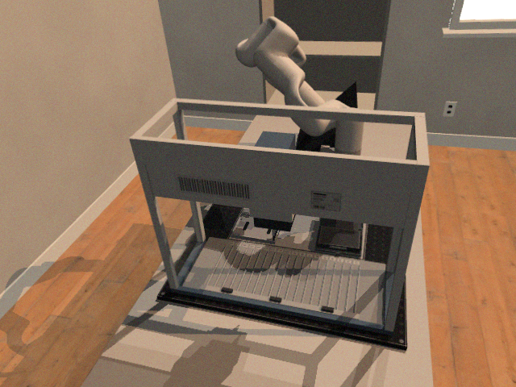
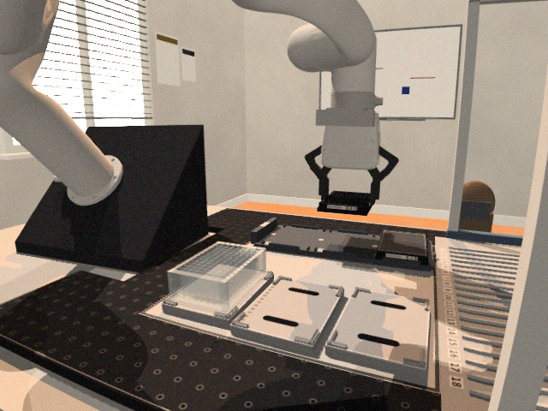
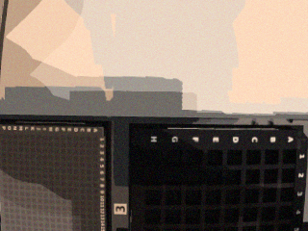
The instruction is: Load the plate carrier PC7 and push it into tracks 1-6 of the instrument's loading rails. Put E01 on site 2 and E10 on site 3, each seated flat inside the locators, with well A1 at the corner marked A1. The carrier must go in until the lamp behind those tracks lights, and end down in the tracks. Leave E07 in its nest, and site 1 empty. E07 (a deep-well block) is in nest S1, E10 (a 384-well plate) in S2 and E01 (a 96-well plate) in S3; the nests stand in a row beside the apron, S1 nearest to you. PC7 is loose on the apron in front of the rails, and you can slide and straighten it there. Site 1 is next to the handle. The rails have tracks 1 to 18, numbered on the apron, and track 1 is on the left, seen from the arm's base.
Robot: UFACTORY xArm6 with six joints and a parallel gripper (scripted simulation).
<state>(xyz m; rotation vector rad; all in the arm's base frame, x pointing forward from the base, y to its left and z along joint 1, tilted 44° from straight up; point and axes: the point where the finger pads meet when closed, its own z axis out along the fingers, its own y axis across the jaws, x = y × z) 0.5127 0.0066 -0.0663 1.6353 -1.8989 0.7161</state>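
Hanging level above the far side of the bench, the black 96-well plate E01 (image 2: 346, 201) is clamped by its two sides in the claw (image 2: 349, 191), whose dark fingers (image 2: 324, 186) stand wide around it. Straight below lies the long dark carrier PC7 (image 2: 305, 239) on the apron, its handle (image 2: 264, 229) pointing toward the arm's black wedge mount (image 2: 133, 194). At the carrier's end nearest the rails sits the fine-grid plate E10 (image 3: 48, 173), next to a small label reading 3 (image 3: 120, 209); the wrist view shows E01's letter row H to A running across. Closer to the near edge of the bench stand three nests in a row: the clear deep-well block E07 (image 2: 218, 276) fills the first, while the middle nest (image 2: 288, 313) and the third nest (image 2: 380, 327) show bare slotted floors. Grey loading rails (image 2: 482, 282) run along the bench's right side.
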